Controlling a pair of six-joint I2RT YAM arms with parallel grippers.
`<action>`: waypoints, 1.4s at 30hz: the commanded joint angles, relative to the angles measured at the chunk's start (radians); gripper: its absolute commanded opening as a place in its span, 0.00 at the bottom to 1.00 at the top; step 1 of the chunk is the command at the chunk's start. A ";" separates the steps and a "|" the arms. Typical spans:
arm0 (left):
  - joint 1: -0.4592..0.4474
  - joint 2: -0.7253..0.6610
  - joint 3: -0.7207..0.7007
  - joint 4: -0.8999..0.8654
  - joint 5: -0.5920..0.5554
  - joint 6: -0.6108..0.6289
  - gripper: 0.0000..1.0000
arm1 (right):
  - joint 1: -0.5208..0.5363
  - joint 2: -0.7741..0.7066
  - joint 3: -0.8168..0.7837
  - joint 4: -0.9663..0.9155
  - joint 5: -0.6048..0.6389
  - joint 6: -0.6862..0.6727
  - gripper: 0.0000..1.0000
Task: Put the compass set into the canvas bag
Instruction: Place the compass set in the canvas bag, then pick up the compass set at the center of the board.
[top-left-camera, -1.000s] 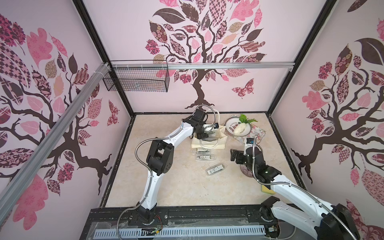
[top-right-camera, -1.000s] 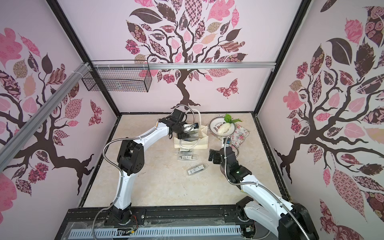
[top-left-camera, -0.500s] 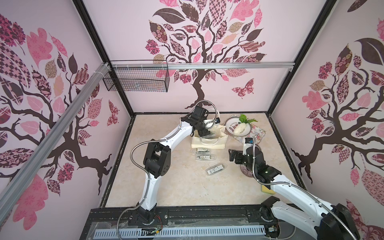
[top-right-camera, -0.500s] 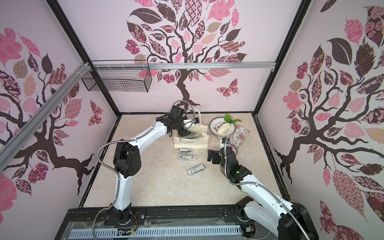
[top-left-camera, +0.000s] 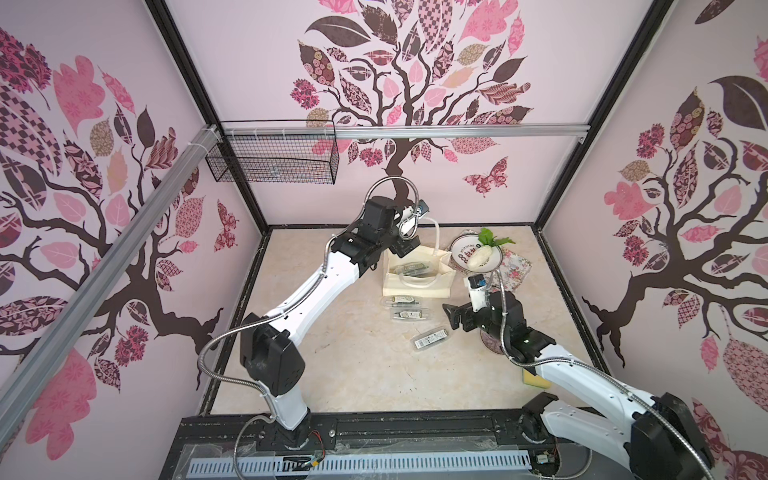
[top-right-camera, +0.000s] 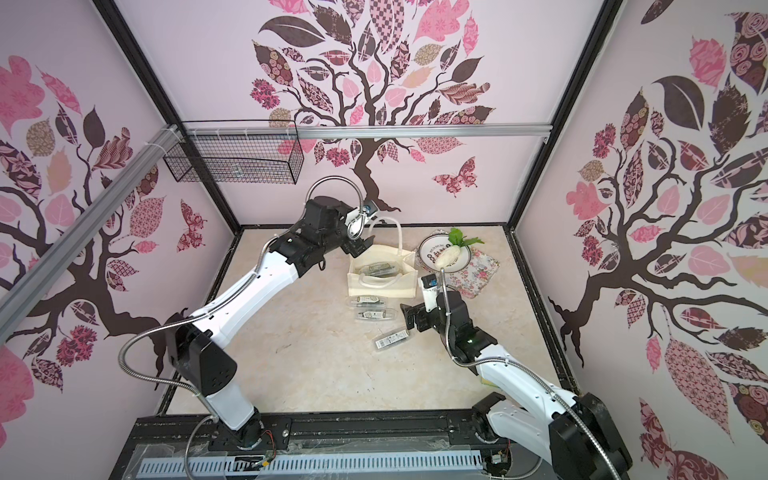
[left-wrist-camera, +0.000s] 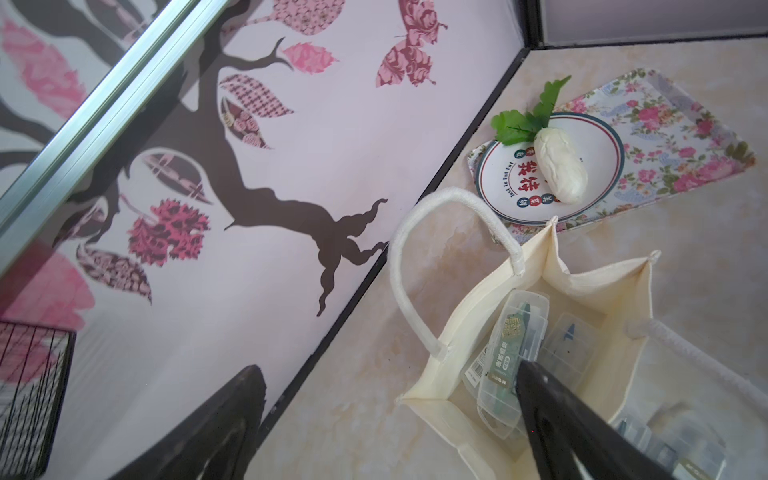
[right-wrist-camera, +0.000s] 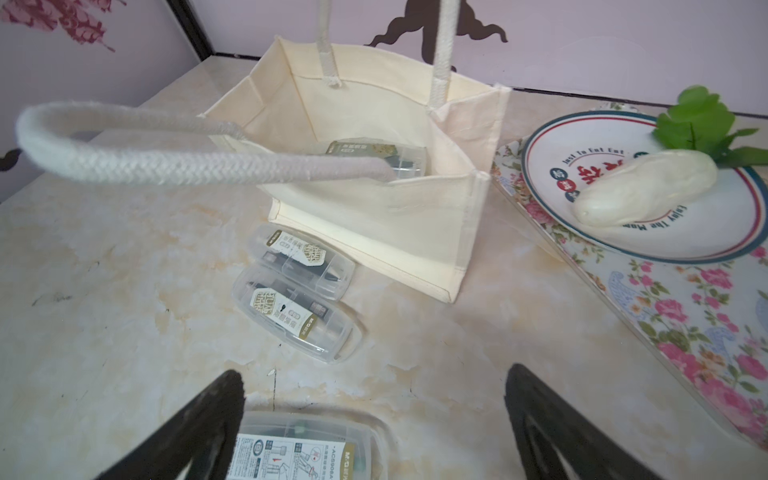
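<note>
We see the left gripper (top-left-camera: 401, 249) spread wide and empty above the rear left corner of the bag (top-left-camera: 415, 286). One finger (left-wrist-camera: 552, 415) is over the opening and the other is outside it. A compass set (left-wrist-camera: 511, 353) lies tilted inside the bag, below that finger, with a second set (left-wrist-camera: 569, 345) beside it. The bag stands upright near the back of the table (top-left-camera: 332, 374). Just in front of the bag a third set (right-wrist-camera: 299, 259) lies on the table, with a fourth set (right-wrist-camera: 291, 316) right beside it. The right gripper (right-wrist-camera: 374, 374), also wide and empty, hovers near the bag's front right. A last set (right-wrist-camera: 299, 453) lies on the table below it, between its fingers in the wrist view.
</note>
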 joint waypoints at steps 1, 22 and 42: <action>-0.013 -0.135 -0.201 0.154 -0.061 -0.268 0.97 | 0.055 0.046 0.056 -0.007 -0.055 -0.217 1.00; -0.068 -0.773 -0.862 0.104 -0.181 -0.778 0.97 | 0.090 0.374 0.391 -0.653 -0.242 -1.021 1.00; -0.068 -0.880 -0.948 0.138 -0.225 -0.749 0.97 | 0.089 0.618 0.444 -0.584 -0.159 -1.068 0.94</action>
